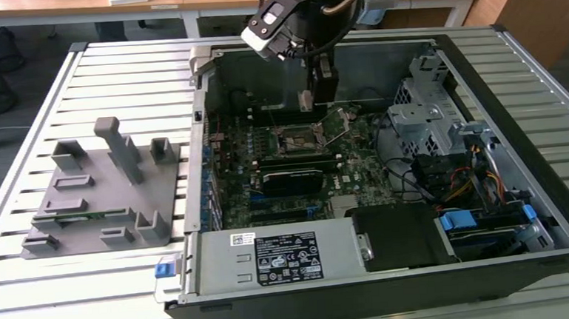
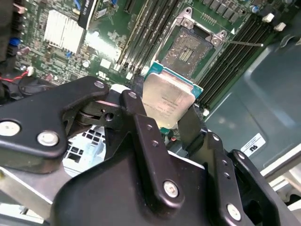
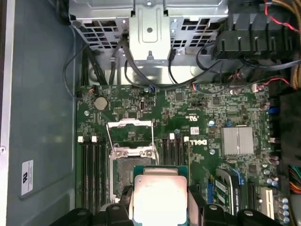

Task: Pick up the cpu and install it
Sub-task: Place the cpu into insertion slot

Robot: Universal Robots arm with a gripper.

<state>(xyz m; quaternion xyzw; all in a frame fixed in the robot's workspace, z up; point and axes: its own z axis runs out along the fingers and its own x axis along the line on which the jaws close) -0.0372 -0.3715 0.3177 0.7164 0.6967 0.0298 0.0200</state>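
So the gripper (image 2: 163,115) is clamped on the cpu (image 3: 159,195), pinching two opposite edges, up over the motherboard (image 3: 188,108) inside the open case (image 1: 517,78). In both wrist views the open socket (image 3: 128,162) sits just beside the chip. The fingers hide the chip's sides, and its height above the board is hard to judge.

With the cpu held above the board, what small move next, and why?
The gripper holds the silver-topped square cpu, which appears offset from the open motherboard socket, whose metal frame is raised. Probably best: a small sideways shift to centre the cpu over the socket.
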